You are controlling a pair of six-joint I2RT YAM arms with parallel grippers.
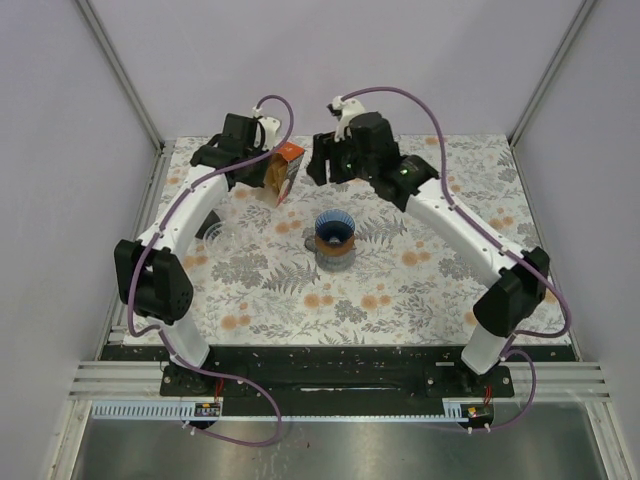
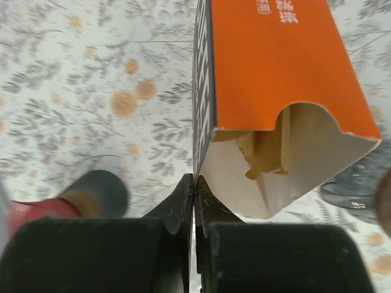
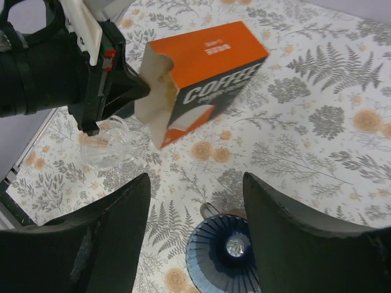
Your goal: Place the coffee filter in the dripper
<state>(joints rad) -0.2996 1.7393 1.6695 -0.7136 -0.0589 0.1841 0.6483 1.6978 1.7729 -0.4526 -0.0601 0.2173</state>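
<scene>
An orange coffee filter box (image 1: 285,170) hangs tilted above the table at the back, its open end toward my left gripper (image 1: 262,168). In the left wrist view the gripper (image 2: 194,183) is shut on the edge of the box (image 2: 275,79), and brown paper filters (image 2: 269,149) show inside the opening. The blue ribbed dripper (image 1: 334,231) stands empty mid-table. My right gripper (image 1: 328,167) is open and empty, hovering beside the box. In the right wrist view this gripper (image 3: 195,183) is above the dripper (image 3: 229,250), with the box (image 3: 201,79) ahead.
A clear glass vessel (image 1: 214,229) sits on the floral tablecloth left of the dripper, below the left gripper; it also shows in the right wrist view (image 3: 104,146). Walls close off the table at the back and both sides.
</scene>
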